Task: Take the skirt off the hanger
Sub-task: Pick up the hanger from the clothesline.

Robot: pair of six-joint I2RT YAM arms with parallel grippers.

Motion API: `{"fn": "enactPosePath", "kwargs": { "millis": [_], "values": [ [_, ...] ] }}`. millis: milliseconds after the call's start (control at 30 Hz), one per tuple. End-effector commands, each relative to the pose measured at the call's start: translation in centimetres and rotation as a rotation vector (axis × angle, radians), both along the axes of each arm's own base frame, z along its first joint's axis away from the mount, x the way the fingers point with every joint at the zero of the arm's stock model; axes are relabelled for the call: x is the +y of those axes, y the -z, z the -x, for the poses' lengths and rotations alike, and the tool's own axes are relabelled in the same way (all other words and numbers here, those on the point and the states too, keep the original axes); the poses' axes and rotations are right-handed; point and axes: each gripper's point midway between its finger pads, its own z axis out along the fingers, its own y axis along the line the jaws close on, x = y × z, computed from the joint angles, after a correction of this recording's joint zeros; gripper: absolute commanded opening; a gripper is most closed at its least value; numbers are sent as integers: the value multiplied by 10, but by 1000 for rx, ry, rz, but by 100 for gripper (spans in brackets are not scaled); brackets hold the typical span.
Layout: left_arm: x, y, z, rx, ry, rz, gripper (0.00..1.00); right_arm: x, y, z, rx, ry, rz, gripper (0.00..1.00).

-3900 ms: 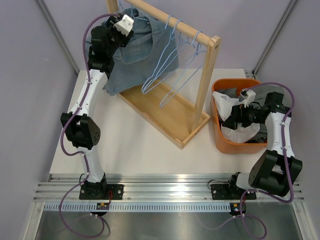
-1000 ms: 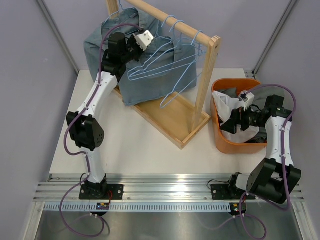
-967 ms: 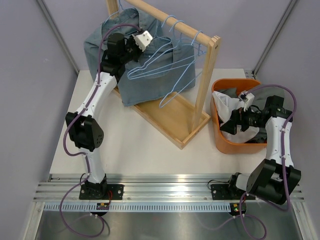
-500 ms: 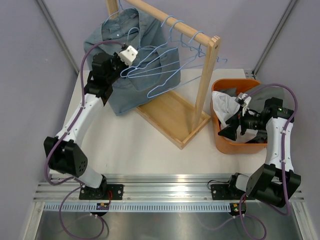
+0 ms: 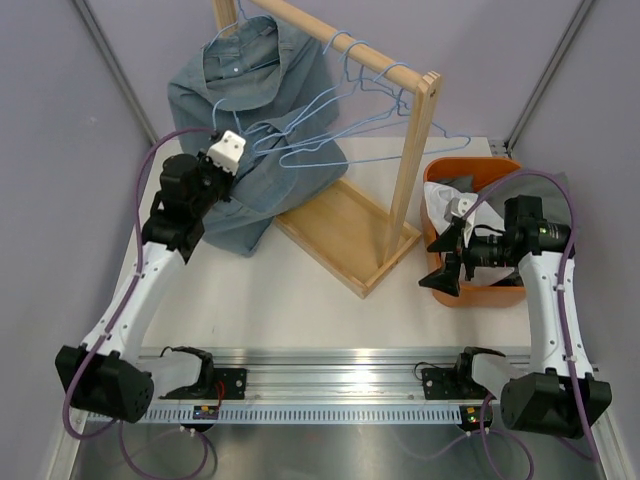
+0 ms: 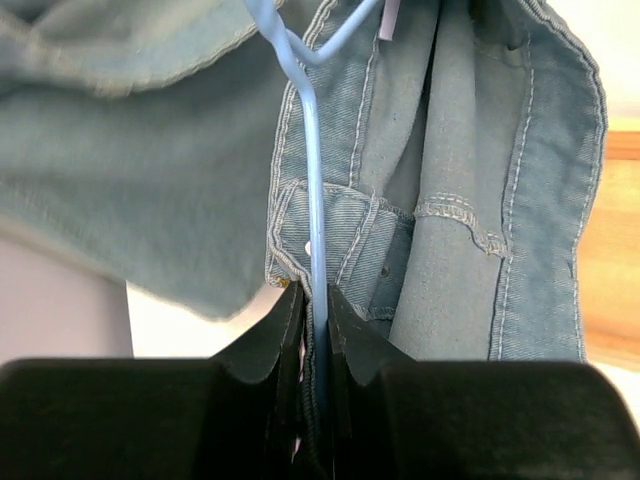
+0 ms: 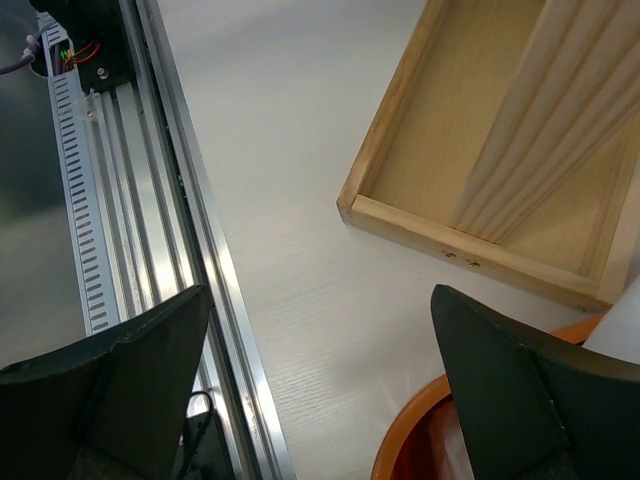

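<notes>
The denim skirt (image 5: 262, 195) hangs on a light blue wire hanger (image 5: 300, 150), low at the left of the wooden rack (image 5: 408, 150), its hem on the table. My left gripper (image 5: 218, 172) is shut on the hanger wire together with the skirt's waistband. In the left wrist view the wire (image 6: 312, 200) runs between the closed jaws of this gripper (image 6: 315, 297) and the waistband (image 6: 350, 235) lies just behind. My right gripper (image 5: 446, 262) is open and empty, at the orange basket's left rim; in the right wrist view it (image 7: 320, 295) is above bare table.
A second denim garment (image 5: 235, 75) hangs at the rack's far end. Several empty blue hangers (image 5: 385, 95) hang skewed on the rod. The rack's tray base (image 5: 345, 235) (image 7: 450, 150) lies between the arms. The orange basket (image 5: 437, 290) holds clothes. A metal rail (image 7: 150, 200) runs along the near edge.
My left arm has pulled the hanger and skirt down and toward the near left, away from the rod. My right gripper has come out of the basket to its left rim.
</notes>
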Motion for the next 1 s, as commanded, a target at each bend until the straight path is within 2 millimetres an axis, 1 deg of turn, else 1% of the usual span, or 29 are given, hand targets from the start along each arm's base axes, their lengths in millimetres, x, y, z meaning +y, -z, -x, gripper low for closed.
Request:
{"fn": "enactPosePath", "kwargs": {
  "millis": [0,33,67,100,133,167,200,233,267,300,367,400,433,467,500,567,600,633,667,700,733,767,800,867,933,967],
  "values": [
    [23,-27,26,-62,-109,83,0,9,-8,15,1,-39,-8,99],
    [24,-24,32,-50,-117,106,0,11,-9,17,-11,-55,-4,99],
    [26,-23,44,-49,-119,121,0,13,-11,19,-24,-69,1,99],
    [30,-17,51,-27,-148,136,0,15,-11,21,-34,-86,8,99],
    [30,-13,57,-13,-156,174,0,22,-12,27,-56,-132,15,99],
    [30,-10,64,-3,-157,191,0,24,-9,29,-63,-153,35,99],
    [32,-4,77,16,-160,203,0,27,-8,31,-81,-180,46,99],
    [32,0,84,32,-172,244,0,34,-8,37,-85,-218,55,99],
    [33,3,90,44,-180,261,0,36,-5,37,-93,-227,82,99],
    [34,11,99,77,-187,268,0,39,-5,34,-113,-239,93,99],
    [34,15,116,96,-196,326,0,48,-2,38,-100,-271,133,99],
    [33,22,123,124,-191,334,0,53,-3,33,-120,-276,139,99],
    [25,23,133,141,-156,387,0,57,-3,33,-96,-268,142,99],
    [21,26,139,160,-139,407,0,64,-2,36,-97,-297,156,99],
    [9,30,148,201,-83,443,0,70,-2,35,-90,-302,155,99],
    [-1,36,162,241,-34,473,0,81,-3,39,-98,-338,165,99],
    [-6,38,167,256,-5,482,0,88,-6,36,-95,-324,155,99],
    [-17,38,175,278,49,495,0,93,-7,35,-105,-322,156,99],
    [-21,41,181,297,69,497,0,95,-5,32,-110,-305,176,99],
    [-27,41,186,313,109,500,0,107,-11,31,-121,-292,155,100],
    [-35,43,192,334,145,500,0,112,-13,30,-128,-282,152,99],
    [-39,45,195,348,167,498,0,118,-18,22,-160,-256,147,100],
    [-47,45,202,366,213,495,0,126,-20,28,-134,-249,133,99],
    [-55,47,208,385,259,495,0,132,-23,24,-137,-215,133,99],
    [-66,47,217,415,325,506,0,142,-29,24,-127,-198,103,99],
    [-69,47,220,423,350,511,0,146,-34,20,-134,-184,85,99]
  ]
}}
